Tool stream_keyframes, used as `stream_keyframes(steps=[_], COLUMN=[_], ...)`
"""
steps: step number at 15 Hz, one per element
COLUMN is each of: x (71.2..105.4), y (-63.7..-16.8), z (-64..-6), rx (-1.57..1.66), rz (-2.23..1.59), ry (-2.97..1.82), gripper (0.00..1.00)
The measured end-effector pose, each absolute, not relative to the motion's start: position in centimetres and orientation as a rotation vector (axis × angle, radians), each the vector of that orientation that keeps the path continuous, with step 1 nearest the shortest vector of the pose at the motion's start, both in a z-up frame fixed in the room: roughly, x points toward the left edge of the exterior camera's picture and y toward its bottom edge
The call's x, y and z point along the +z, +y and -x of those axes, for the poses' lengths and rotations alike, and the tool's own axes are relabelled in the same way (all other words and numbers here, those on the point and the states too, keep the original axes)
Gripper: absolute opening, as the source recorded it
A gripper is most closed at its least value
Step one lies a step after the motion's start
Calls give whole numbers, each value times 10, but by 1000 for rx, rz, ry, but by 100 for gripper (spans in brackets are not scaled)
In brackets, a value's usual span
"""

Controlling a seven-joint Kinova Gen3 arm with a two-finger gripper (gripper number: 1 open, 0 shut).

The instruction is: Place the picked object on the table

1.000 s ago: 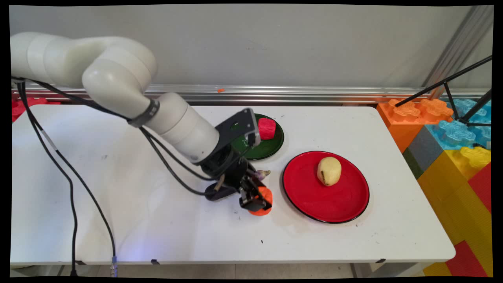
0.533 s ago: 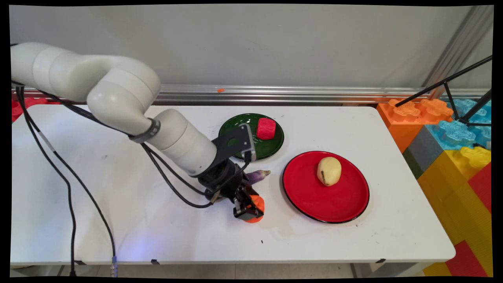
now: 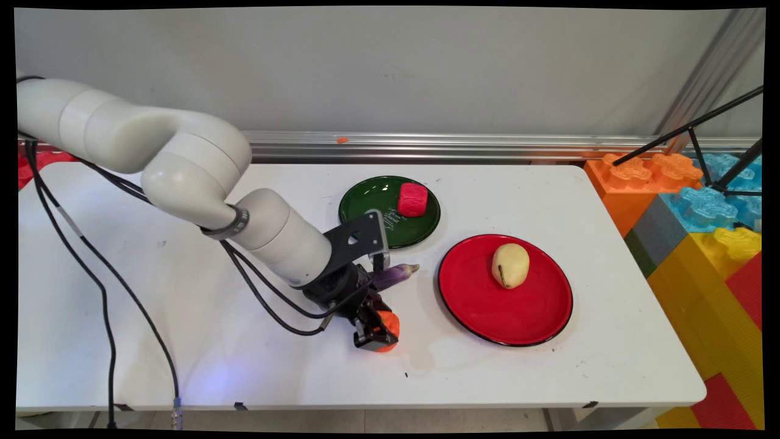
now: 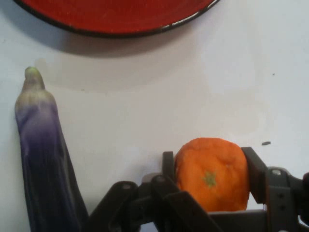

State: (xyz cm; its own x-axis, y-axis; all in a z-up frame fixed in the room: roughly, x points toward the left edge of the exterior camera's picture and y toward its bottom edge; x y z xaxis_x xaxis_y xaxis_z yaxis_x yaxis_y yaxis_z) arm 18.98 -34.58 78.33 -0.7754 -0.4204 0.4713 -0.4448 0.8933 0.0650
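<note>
My gripper [image 3: 378, 334] [image 4: 211, 166] is shut on an orange toy fruit [image 3: 387, 326] [image 4: 211, 175], low over the white table [image 3: 183, 341] near its front middle. In the hand view the fruit sits squeezed between the two fingers [image 4: 254, 171], its stem mark facing the camera. A purple eggplant [image 3: 395, 274] [image 4: 41, 154] lies just beyond and beside the gripper, partly hidden by the wrist in the main view. A red plate [image 3: 530, 317] [image 4: 120, 19] to the right carries a yellowish potato [image 3: 510, 265].
A green plate [image 3: 365, 204] with a red cube-shaped toy [image 3: 412, 199] stands behind the gripper. Black cables [image 3: 103, 286] hang over the table's left part. Coloured big blocks [image 3: 701, 213] and a black tripod [image 3: 719, 146] stand off the table's right end.
The gripper, holding the orange fruit, has slid left and toward the table's near edge, away from the red plate. The arm has lowered and uncovered more of the green plate.
</note>
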Motion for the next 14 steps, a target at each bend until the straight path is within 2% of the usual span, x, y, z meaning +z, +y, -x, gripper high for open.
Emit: stream_keyframes(steps=[10,11,14], x=[770,770,771], y=[-345,-345,-344], z=[-190,-190,-189], rx=[89,90,90], rz=[-618,-614,-604], ry=[-2584,-2584,-2584], gripper=[0,100,100])
